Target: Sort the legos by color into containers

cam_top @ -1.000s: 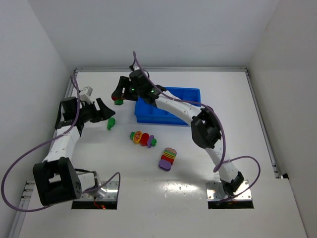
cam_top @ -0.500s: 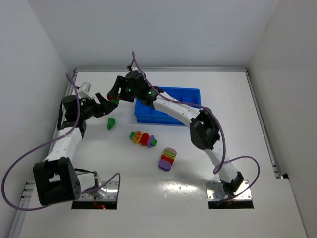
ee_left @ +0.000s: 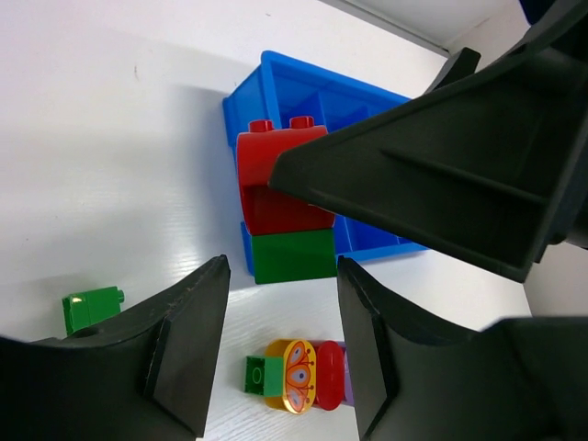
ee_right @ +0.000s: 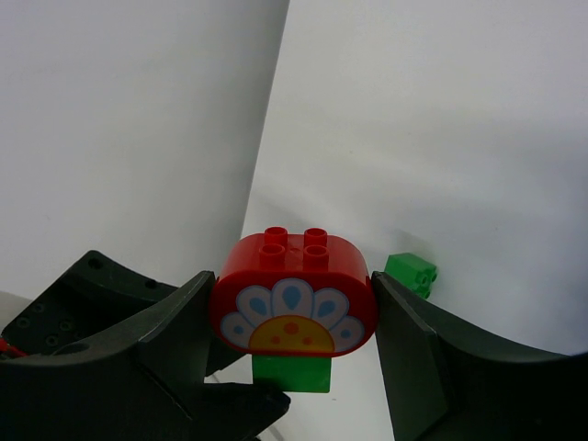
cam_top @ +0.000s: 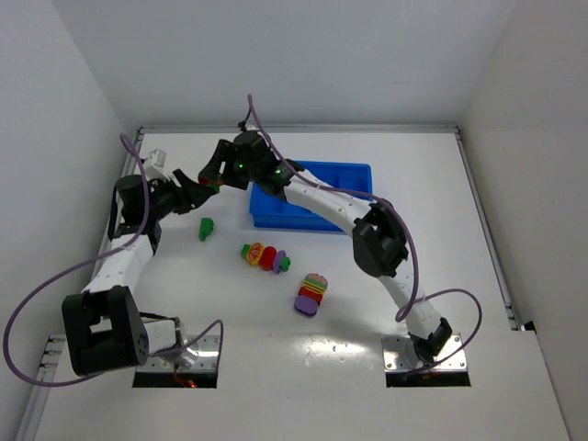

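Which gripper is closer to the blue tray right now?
Right. The right gripper, shut on the red-and-green clump, sits just off the left end of the tray. The left gripper, open, is farther left, beyond that clump.

Likely a lab: white walls (cam_top: 303, 64) around white table (cam_top: 432, 248).

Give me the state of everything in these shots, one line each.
Right gripper: shut on red-green stack.
Red-green stack: held off the table.
Left gripper: open, empty.
Loose green brick: lying on table.
Long clump: on table, unsplit.
Striped clump: on table, unsplit.
Blue tray: on table, upright.
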{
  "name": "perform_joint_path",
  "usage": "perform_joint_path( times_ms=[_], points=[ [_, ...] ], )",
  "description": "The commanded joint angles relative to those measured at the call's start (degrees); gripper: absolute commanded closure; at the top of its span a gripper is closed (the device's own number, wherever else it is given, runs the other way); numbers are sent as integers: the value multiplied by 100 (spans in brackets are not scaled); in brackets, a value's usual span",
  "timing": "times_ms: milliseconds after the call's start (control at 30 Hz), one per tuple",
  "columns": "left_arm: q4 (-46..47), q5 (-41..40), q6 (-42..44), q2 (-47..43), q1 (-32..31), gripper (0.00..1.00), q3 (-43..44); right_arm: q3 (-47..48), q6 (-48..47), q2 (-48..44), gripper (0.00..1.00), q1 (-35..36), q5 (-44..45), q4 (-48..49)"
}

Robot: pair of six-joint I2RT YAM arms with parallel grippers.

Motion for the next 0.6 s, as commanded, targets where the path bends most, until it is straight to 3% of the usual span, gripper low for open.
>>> perform_joint_path(
  times_ms=[0, 367, 567],
  points=[
    [306, -15, 54, 25, -54, 44, 0, 217, 141, 24, 100, 20, -163, 252],
    [359, -68, 107, 77, -107, 44, 0, 50, 141, 24, 100, 20, -277, 252],
    [306, -68, 212, 77, -107, 65, 0, 102, 141, 24, 100, 72, -277, 252]
  ],
)
